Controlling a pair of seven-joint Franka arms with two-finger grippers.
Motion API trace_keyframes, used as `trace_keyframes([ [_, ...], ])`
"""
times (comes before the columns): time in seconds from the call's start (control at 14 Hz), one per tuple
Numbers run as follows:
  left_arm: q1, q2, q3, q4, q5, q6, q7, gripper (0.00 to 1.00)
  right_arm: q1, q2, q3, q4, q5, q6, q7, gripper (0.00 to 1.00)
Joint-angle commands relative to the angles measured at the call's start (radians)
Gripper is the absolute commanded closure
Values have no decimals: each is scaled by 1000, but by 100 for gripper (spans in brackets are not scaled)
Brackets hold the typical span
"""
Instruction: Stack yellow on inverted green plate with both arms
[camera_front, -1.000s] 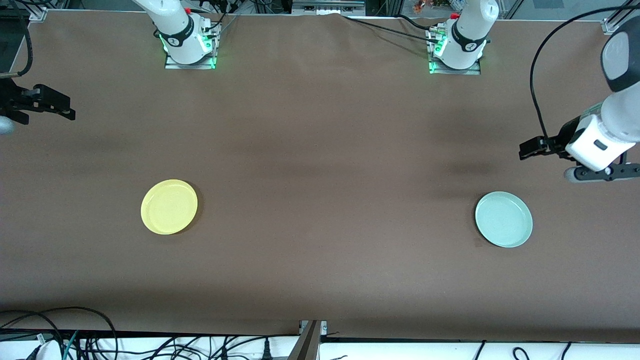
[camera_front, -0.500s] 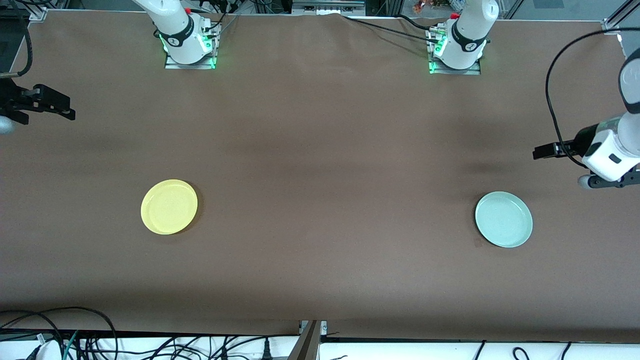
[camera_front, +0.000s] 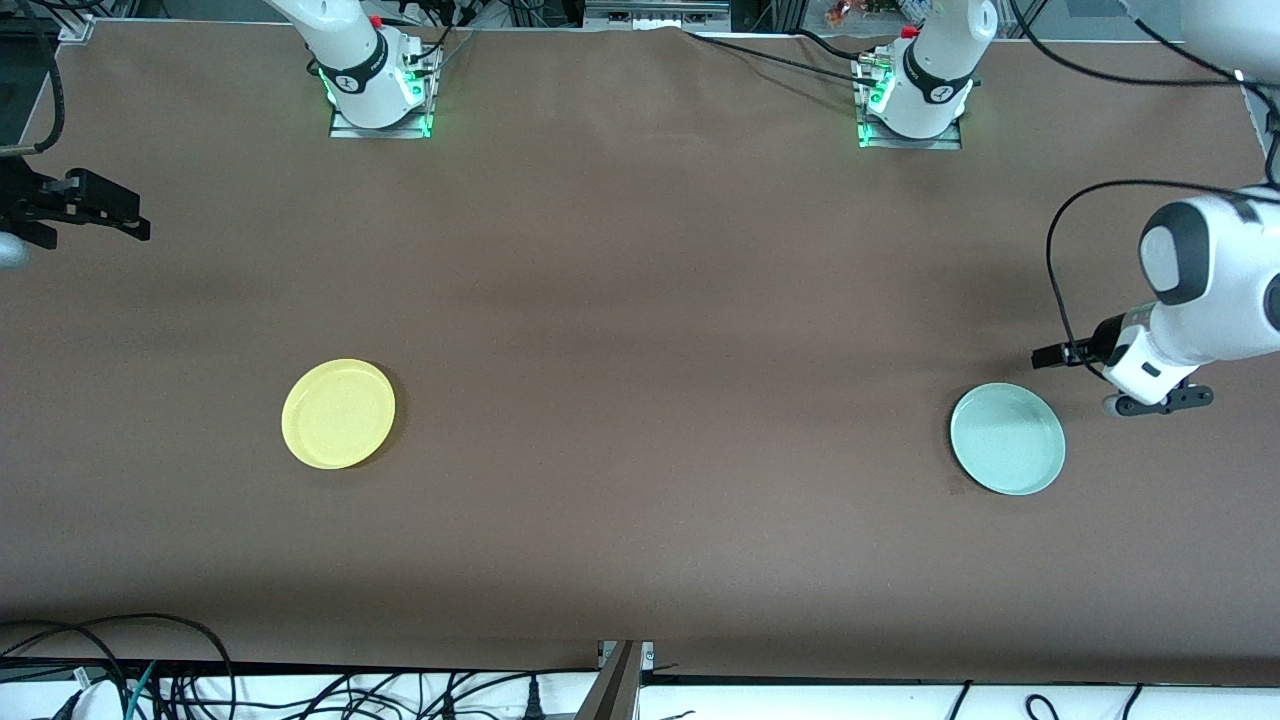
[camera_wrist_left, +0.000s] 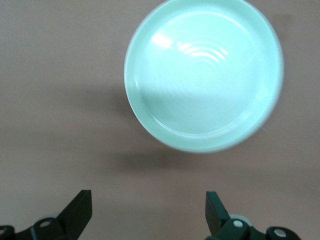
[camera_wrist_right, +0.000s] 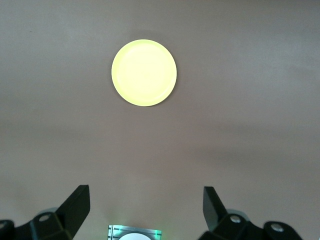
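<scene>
I have the left gripper (camera_front: 1050, 355) over the bare table just beside the green plate (camera_front: 1007, 439), toward the left arm's end, jaws spread wide and holding nothing. The plate lies flat with its hollow side up, so as I judge it the step in hand is to flip it. To do that well I want to come in low at the rim, with one finger (camera_wrist_left: 80, 212) sliding under the lip and the other above. The rim is low and smooth, so a shallow bite may slip.

The plate is round, so it has no long axis to line up with, and any point on the rim serves. What matters is which face is up.

The yellow plate (camera_front: 338, 413) sits well apart toward the right arm's end, also hollow side up. The right gripper (camera_front: 125, 218) waits there, jaws apart and empty, above the table edge.
</scene>
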Motion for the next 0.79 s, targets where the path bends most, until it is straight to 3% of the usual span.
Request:
trace_keyframes([
  [0.0, 54, 109, -10, 27, 15, 116, 34, 0, -5, 18, 2, 10, 4, -6, -5, 0],
  [0.5, 64, 244, -10, 166, 6, 167, 69, 0, -3, 75, 2, 7, -39, 9, 4, 0],
  [0.57, 64, 259, -10, 187, 5, 167, 71, 4, -8, 78, 2, -1, -39, 6, 4, 0],
  [0.71, 62, 282, -14, 203, 7, 168, 71, 25, -16, 119, 1, -1, -38, 14, 0, 0],
])
